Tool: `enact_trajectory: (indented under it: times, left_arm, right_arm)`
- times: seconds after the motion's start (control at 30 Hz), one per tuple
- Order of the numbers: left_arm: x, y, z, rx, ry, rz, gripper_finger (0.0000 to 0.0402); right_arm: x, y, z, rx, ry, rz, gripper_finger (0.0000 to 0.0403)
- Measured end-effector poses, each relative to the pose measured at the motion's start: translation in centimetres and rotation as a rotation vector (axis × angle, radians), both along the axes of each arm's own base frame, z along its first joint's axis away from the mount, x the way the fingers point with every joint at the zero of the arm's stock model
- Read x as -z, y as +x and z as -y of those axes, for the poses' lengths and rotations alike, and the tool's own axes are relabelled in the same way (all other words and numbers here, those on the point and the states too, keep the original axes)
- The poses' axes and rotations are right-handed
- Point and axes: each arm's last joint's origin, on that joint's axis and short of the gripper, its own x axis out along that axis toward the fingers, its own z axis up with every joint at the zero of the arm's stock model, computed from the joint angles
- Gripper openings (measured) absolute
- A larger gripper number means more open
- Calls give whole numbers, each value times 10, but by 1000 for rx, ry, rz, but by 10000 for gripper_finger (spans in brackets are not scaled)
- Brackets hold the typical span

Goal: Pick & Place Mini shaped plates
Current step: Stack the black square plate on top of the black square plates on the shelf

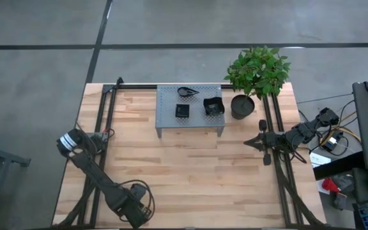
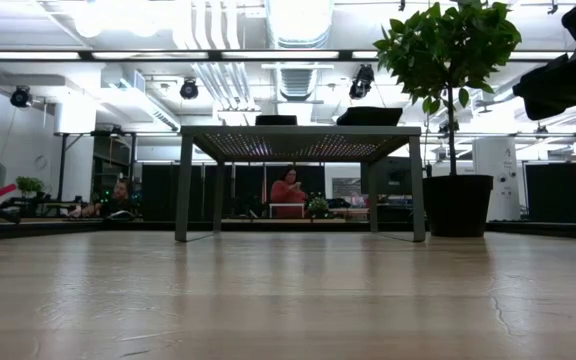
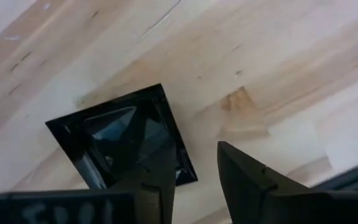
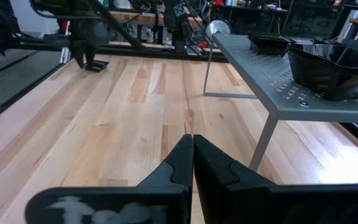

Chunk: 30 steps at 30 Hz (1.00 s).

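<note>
A small black square plate [image 3: 120, 140] lies flat on the wooden table near its left edge; it also shows far off in the right wrist view [image 4: 97, 64]. My left gripper [image 3: 194, 180] [image 1: 99, 135] is open right above it, one finger over the dish and the other outside its rim. More black plates sit on the grey perforated stand [image 1: 189, 118]: a teardrop [image 1: 187, 92], a little square [image 1: 182, 110] and larger wavy-edged ones [image 1: 213, 106] [image 4: 331, 65]. My right gripper [image 4: 192, 155] [image 1: 248, 142] is shut and hovers over the table's right side, touching nothing. My left gripper comes at the square plate from above, pointing down. One finger [image 3: 154, 180] stands over the dish's hollow, and the other [image 3: 247, 180] stands outside the rim edge [image 3: 188, 174] that lies between them. Whether a finger touches the plate, I cannot tell.
A plant in a black round pot [image 1: 242, 106] stands just right of the stand, near the far right corner. Black rails [image 1: 104, 115] run along both table sides. Bare wood [image 1: 190, 172] spreads across the middle and near part. People sit in the room beyond [image 2: 288, 195].
</note>
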Motion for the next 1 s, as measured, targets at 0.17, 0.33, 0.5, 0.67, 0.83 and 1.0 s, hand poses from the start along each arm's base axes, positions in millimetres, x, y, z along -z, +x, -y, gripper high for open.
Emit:
enact_trajectory:
  times: [0.17,0.33,0.5,0.67,0.83,1.0]
  left_arm:
    - [9,1,1,7,23,-24,110]
    - [10,2,0,51,19,-29,110]
    - [10,1,0,80,27,-35,104]
    - [10,1,-1,121,33,-34,70]
    - [10,3,-3,167,31,-32,15]
    - [5,6,-7,209,17,-14,5]
  right_arm:
    - [0,0,0,0,0,0,8]
    - [0,0,0,0,0,0,8]
    - [0,0,0,0,0,0,8]
    - [0,0,0,0,0,0,8]
    - [0,0,0,0,0,0,8]
    - [0,0,0,0,0,0,8]
